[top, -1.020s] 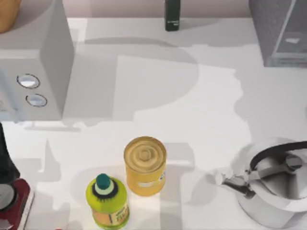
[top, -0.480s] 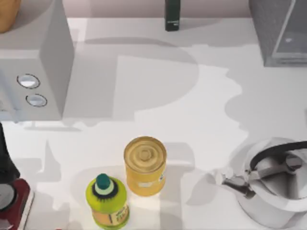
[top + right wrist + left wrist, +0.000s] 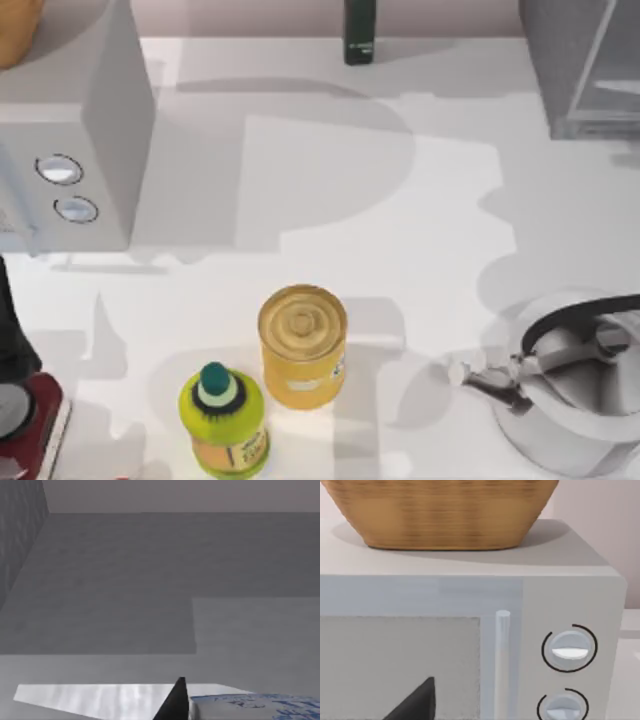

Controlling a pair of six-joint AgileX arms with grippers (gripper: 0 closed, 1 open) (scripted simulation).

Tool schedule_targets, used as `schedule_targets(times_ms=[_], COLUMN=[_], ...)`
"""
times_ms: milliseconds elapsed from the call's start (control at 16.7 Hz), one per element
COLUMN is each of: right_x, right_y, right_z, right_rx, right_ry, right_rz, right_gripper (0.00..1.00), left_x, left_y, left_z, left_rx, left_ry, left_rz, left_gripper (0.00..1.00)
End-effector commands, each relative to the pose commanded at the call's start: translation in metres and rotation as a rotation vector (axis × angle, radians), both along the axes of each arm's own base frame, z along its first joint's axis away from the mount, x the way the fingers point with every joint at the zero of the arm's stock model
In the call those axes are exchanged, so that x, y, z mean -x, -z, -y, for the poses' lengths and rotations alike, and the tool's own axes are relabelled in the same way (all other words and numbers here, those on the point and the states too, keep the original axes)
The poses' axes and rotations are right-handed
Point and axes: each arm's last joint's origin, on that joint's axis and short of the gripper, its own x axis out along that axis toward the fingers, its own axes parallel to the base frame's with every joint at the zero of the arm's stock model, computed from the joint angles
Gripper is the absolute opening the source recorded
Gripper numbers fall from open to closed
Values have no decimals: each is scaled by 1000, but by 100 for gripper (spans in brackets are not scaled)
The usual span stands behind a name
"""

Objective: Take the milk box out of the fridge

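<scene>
The pale shape seen through the fridge (image 3: 580, 70) panel earlier is gone; nearby table (image 3: 400, 250) shadows shifted.

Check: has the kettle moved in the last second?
No. The kettle sits at the same spot right of the yellow can in the top view; just the shadows around it shifted.

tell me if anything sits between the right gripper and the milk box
Nothing visible does. In the right wrist view a dark fingertip of the right gripper sits right beside the blue-and-white milk box, against the grey inner walls of the fridge. I cannot tell whether they touch.
</scene>
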Motion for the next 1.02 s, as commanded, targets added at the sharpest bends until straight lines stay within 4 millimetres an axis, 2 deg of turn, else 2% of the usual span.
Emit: schedule_targets(times_ms=[180, 300, 660, 840, 1020], right_x=[28, 39, 41, 49, 75], right_y=[2, 3, 5, -4, -23], right_z=[-2, -3, -5, -12, -26], right_rx=[-2, -2, -6, -9, -12], right_ry=[-5, -6, -11, -9, -3], right_rz=[-4, -3, -9, -12, -7], right_gripper=[0, 0, 0, 0, 0], left_x=[0, 0, 0, 0, 0], left_y=[0, 0, 0, 0, 0], left_z=[0, 0, 0, 0, 0], left_rx=[0, 0, 0, 0, 0], left_ry=[0, 0, 0, 0, 0], left_rz=[0, 0, 0, 0, 0], left_gripper=[100, 100, 100, 100, 100])
